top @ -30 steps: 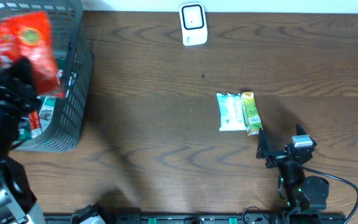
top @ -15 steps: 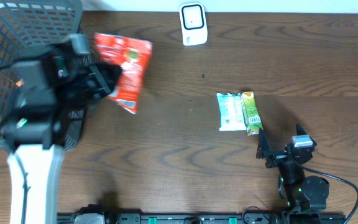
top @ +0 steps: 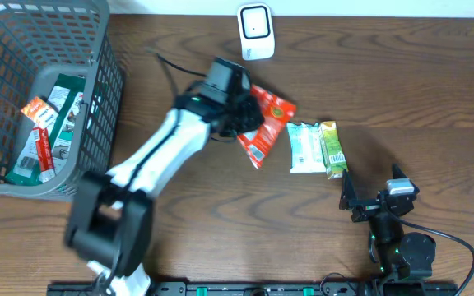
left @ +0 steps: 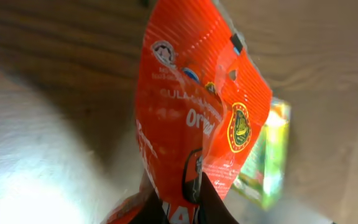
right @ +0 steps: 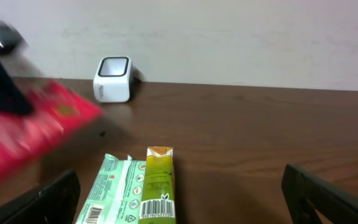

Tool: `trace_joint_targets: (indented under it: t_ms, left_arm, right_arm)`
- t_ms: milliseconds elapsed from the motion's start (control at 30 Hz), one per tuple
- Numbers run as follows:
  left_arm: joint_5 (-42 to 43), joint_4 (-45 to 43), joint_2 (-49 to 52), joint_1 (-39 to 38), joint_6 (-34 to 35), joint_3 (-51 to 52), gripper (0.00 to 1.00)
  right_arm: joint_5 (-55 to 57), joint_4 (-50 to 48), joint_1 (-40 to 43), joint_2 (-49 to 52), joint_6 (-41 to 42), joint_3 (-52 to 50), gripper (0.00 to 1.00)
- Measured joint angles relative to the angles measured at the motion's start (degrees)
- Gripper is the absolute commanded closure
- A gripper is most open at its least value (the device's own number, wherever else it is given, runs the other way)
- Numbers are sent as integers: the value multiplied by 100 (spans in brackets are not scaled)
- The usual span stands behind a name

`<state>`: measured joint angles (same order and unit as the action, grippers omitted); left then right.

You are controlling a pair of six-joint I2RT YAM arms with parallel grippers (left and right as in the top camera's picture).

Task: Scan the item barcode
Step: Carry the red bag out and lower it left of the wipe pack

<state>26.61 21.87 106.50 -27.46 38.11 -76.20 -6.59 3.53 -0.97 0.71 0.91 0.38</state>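
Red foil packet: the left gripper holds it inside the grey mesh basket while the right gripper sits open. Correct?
No. In the overhead view the left gripper holds the red foil packet outside the grey mesh basket, over the wooden table. The right gripper does sit open.

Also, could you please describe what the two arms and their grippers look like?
The left arm has white links with black joints and a black cable; the left gripper is black. The right arm and right gripper are black, with a pale block on top, a green light and a looping black cable.
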Motion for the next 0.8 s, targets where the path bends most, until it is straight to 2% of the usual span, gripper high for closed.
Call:
trace_joint_targets:
  t_ms: [267,300,333,367,433,567,800]
  left_arm:
    - [-28,-472,732,-28,518,0,92]
    - [-28,-494,774,-31,564,0,83]
    - [-28,-501,791,-31,584,0,67]
    - [-26,-505,798,-31,632,0,56]
    - [-24,-531,796,-31,636,0,38]
    - [-17,-538,796,0,654,0,27]
    - [-22,-337,625,160,146,-2,25]
  right_arm:
    - [0,2,0,2,0,0,1]
    - [-2,2,0,2,0,0,1]
    - [-2,2,0,2,0,0,1]
    - [-2,2,0,2,0,0,1]
    - [-2,2,0,2,-2,0,1]
    - [-2,2,0,2,0,0,1]
    - [0,2,0,2,-2,0,1]
